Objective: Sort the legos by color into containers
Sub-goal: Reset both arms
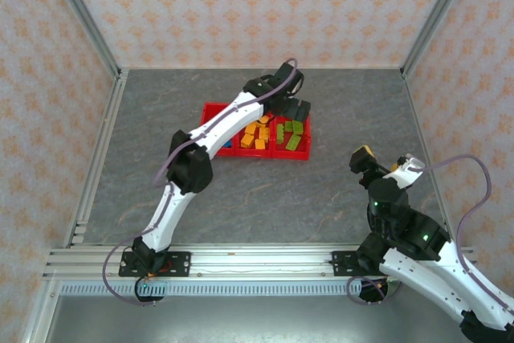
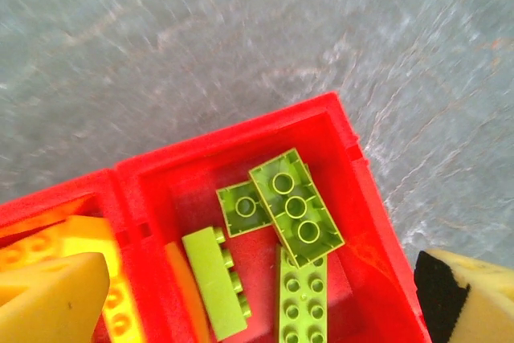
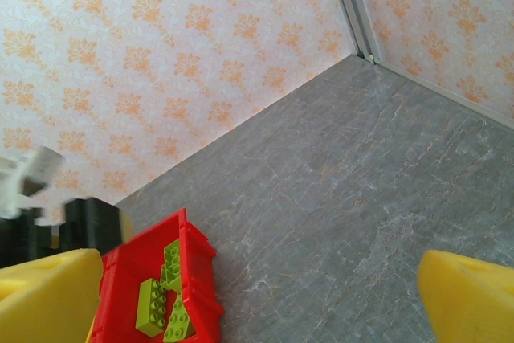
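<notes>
Clearance matters: the left end effector (image 2: 257, 299), pads spread wide and empty, hangs over the rightmost of three joined red plastic bins (image 2: 233, 136), where lime-green studded plastic bricks (image 2: 295, 206) lie. Best lifted straight up, clear of the rim; the grey counter (image 1: 241, 190) beyond is open. Near right, the right end effector (image 3: 259, 299) gapes too.

The bench (image 1: 265, 198) is a grey, marbled slab. A row of three joined red bins (image 1: 291, 155) rests on it, about midway across and toward the far side.
</notes>
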`<control>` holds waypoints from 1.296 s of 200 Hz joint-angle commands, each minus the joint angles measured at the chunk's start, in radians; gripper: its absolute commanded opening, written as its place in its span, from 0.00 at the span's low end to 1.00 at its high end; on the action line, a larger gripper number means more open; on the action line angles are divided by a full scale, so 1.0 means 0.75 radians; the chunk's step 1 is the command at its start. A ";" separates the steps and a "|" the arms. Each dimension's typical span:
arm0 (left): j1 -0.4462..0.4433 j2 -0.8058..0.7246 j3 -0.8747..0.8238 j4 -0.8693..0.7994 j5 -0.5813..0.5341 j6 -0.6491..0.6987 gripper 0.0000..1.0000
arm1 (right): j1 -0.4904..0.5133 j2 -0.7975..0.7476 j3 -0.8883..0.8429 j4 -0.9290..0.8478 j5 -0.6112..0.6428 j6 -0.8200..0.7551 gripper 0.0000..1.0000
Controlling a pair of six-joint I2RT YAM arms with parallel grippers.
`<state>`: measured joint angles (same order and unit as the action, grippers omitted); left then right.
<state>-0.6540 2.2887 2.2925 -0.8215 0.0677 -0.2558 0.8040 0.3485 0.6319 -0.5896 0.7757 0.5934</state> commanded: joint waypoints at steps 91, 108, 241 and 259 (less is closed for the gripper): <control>0.503 -1.461 -1.731 1.687 -0.390 -0.015 0.99 | -0.066 0.342 -0.235 1.385 -0.243 -1.357 1.00; 0.690 -1.585 -2.004 1.895 -0.346 -0.110 0.99 | -0.244 0.562 -0.159 1.386 -0.400 -1.289 1.00; 0.825 -1.782 -2.582 2.189 -0.337 0.165 0.99 | -0.867 1.459 -0.603 2.486 -0.750 -0.933 1.00; 0.824 -1.761 -2.598 2.183 -0.345 0.178 0.99 | -0.931 1.608 -0.620 2.681 -0.752 -0.866 1.00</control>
<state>-0.0383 0.9596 0.3691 0.7822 -0.1703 -0.1482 0.1455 1.4536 0.1871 1.1088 0.2272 -0.0856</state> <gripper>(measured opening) 0.994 0.999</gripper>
